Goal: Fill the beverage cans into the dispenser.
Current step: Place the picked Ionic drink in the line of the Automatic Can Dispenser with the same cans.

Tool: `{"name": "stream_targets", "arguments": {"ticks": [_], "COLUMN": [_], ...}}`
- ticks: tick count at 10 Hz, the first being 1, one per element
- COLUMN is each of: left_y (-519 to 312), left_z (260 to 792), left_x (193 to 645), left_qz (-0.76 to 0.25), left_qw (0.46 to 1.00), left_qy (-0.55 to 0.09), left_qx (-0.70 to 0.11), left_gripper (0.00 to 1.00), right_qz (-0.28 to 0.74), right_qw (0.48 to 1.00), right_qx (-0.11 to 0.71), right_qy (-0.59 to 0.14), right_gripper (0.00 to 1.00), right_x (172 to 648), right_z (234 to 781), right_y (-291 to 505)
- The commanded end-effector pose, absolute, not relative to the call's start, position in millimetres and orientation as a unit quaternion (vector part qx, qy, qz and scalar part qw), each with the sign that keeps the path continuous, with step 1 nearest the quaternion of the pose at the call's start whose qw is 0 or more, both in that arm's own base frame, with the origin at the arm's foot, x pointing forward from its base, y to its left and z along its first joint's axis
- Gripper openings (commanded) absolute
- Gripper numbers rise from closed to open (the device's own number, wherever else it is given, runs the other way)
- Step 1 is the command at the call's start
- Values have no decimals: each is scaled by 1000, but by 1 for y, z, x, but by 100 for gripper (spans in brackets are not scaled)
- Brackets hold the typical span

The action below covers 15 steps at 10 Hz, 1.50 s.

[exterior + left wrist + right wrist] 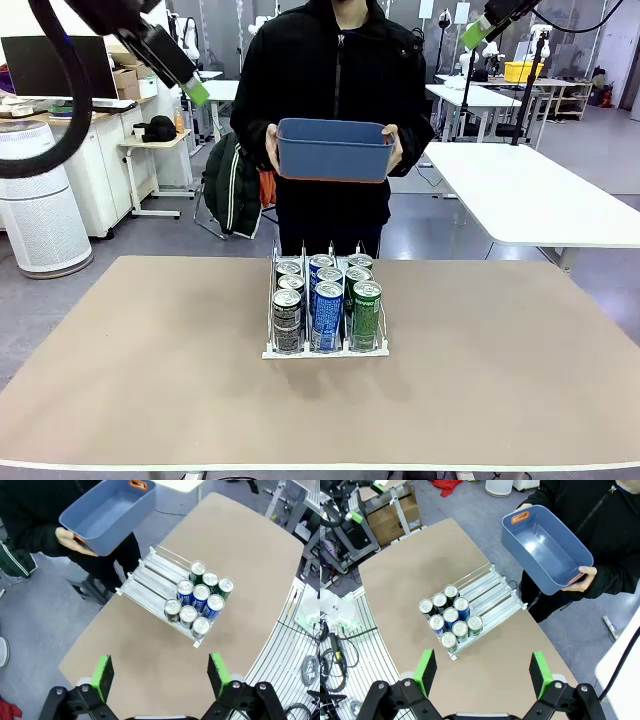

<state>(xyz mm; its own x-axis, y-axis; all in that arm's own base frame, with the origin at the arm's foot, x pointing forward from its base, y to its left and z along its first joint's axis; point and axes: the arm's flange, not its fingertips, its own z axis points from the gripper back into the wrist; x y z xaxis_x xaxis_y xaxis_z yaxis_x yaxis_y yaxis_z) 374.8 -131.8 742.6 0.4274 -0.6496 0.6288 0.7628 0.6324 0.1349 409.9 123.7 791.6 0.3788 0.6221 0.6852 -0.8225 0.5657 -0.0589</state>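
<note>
In the front view, at the upper left of the frame, the left arm's black gripper (190, 88) hangs high above the tan counter (130, 380), its green-padded fingers released and holding nothing; its raised pose looks like a parked one, out of the way of the work below. The left wrist view shows those fingers (102, 676) spread wide along the bottom edge, with bare counter between them.

At the centre of the front view, the low white wire-divided dispenser (325, 350) sits on the counter with its three lanes running toward the person. Nine slim silver-topped beverage cans (328, 305) stand upright in it, three to a lane: black-and-silver at the left, blue in the middle, green at the right. They crowd the near end, probably because the rack feeds forward, and the far stretch of the lanes lies bare.

Above and behind the rack, the person's hands (272, 148) hold a blue rectangular plastic bin (333, 150) at chest height. The right wrist view shows the bin's inside empty, which suggests its load has gone into the rack and the filling is about done.

At the upper right of the frame, the right arm's gripper (478, 32) is likewise lifted clear, its fingers (539, 674) released and empty.
</note>
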Motion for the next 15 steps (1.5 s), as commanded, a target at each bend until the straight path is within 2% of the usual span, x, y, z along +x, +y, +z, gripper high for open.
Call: {"name": "stream_targets", "arguments": {"ticks": [1, 7, 15], "left_y": [-129, -132, -104], "left_z": [749, 743, 784], "left_x": [372, 375, 382], "left_qz": [-411, -420, -442], "left_qw": [846, 840, 830], "left_qy": [-327, -331, -329], "left_qx": [-96, -85, -90], "left_gripper": [100, 100, 100], "right_qz": [440, 440, 440], "right_qw": [817, 817, 817], "right_qx": [153, 153, 153], "right_qy": [-341, -341, -341], "right_gripper": [99, 99, 99], "right_x": [410, 410, 410], "right_z": [791, 791, 791], "right_y": [124, 124, 124]}}
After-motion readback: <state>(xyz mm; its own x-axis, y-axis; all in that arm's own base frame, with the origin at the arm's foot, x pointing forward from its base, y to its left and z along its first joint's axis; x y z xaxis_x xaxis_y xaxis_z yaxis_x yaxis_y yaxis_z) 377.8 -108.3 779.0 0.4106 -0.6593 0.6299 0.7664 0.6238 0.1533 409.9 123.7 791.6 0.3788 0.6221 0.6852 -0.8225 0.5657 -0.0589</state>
